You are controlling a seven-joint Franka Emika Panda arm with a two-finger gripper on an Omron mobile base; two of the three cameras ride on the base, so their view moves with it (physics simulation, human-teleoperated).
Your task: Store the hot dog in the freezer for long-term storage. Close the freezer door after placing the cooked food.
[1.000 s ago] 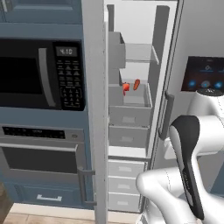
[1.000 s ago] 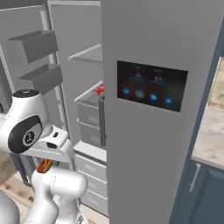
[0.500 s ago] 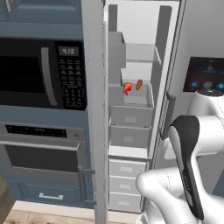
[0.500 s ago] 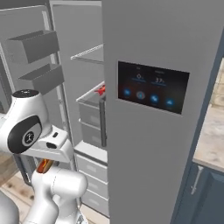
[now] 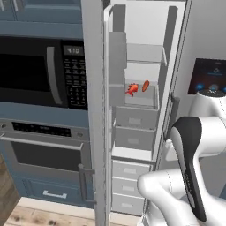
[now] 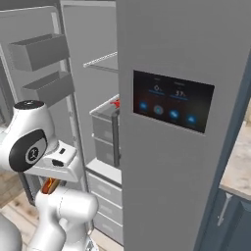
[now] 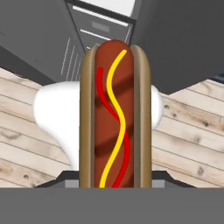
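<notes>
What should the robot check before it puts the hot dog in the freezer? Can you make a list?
1. Hot dog held in the pincer: ok.
2. Freezer door open: ok.
3. Freezer shelf room beside the red lobster and the orange piece: cannot tell.
4. Pincer aimed at the freezer: not ok, the hand view shows mostly wooden floor.
5. Hot dog straight in the grip: ok.

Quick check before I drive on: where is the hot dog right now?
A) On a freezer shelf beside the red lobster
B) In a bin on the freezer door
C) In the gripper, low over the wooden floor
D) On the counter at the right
C: the hand view shows the hot dog standing up from the shut gripper, with wooden floor planks behind it and the freezer open.
</notes>
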